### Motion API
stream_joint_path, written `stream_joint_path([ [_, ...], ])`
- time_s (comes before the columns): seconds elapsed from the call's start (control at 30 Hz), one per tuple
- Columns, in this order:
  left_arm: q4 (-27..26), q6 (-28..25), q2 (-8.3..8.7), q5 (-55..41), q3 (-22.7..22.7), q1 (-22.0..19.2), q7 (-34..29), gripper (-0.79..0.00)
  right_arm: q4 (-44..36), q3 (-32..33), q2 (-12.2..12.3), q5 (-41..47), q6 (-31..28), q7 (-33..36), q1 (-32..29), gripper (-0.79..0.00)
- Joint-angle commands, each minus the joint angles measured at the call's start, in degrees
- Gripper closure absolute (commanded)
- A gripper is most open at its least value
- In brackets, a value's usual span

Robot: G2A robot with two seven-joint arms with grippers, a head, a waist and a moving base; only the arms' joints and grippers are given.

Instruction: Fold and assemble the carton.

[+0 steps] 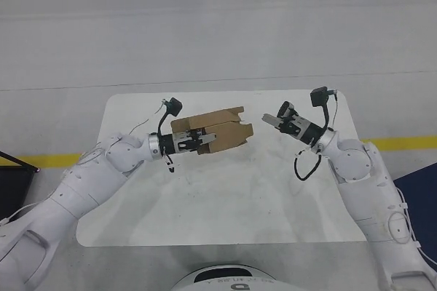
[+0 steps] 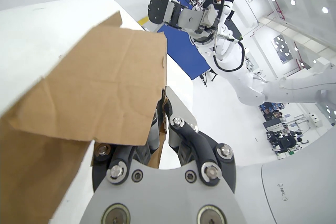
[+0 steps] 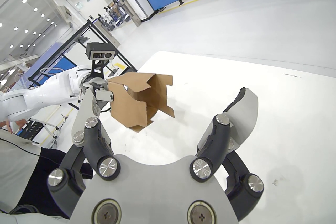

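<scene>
One table (image 1: 226,211), white, rounded corners, filling the middle of the top view; one carton (image 1: 220,129), plain brown board, at upper centre of that frame over the far half of the table. Two arms and two grippers, each with two fingers.

Left gripper (image 1: 204,137) comes in from the lower left of the top view, just left of centre; fingers drawn together on the near wall of the carton, one finger outside the board and the other inside, as its own wrist view shows. Grip is at the carton's left end in the top view.

Carton stands partly opened into a box-like tube, creased and not yet squared; its open end faces right in the top view, toward the other arm; flaps at that end hang loose and unfolded. In the right wrist view it looks lifted clear of the table, though the angle is too poor to be sure that the lowest corner is off the surface.

Right gripper (image 1: 268,118) sits at upper right of centre in the top view, near the carton's open end but apart from it; fingers spread wide, nothing between them.

One yellow floor line (image 1: 415,142) runs past the table at the right edge of the top view.
</scene>
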Motion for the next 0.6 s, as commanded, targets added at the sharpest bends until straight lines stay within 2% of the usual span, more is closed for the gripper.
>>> stream_joint_path([
  [0.0, -0.02, -0.02, 0.0, 1.22, 0.0, 0.02, 0.57, 0.0, 0.0, 0.0, 0.0, 0.01, 0.0, 0.0, 0.0, -0.785],
  [0.1, -0.25, 0.71, -0.07, 0.67, -0.07, 0.53, 1.21, 0.0, 0.0, 0.0, 0.0, 0.01, 0.0, 0.0, 0.0, -0.785],
  [0.17, -0.37, 3.11, -0.33, -6.34, -0.71, 2.15, 1.85, 0.0, 0.01, -0.03, -0.05, 0.51, 0.48, -0.59, -0.21, -0.785],
  [0.3, -0.03, 9.07, -0.59, -32.64, -3.28, 5.14, -3.71, 0.0, -0.39, 0.01, -0.28, 4.74, 1.52, -2.59, -0.85, -0.785],
  [0.37, 1.86, 18.16, -0.51, -45.34, -4.84, 5.74, -9.63, 0.0, -0.33, 0.4, -0.18, 5.01, 1.45, -2.05, -0.82, -0.785],
  [0.4, 2.34, 20.47, -0.56, -48.58, -5.18, 6.18, -9.59, 0.0, -0.34, 0.47, -0.16, 5.02, 1.48, -1.96, -0.81, -0.785],
  [0.57, 2.34, 20.47, -0.56, -48.58, -5.18, 6.18, -9.59, 0.0, -0.34, 0.47, -0.16, 5.02, 1.48, -1.96, -0.81, -0.785],
])
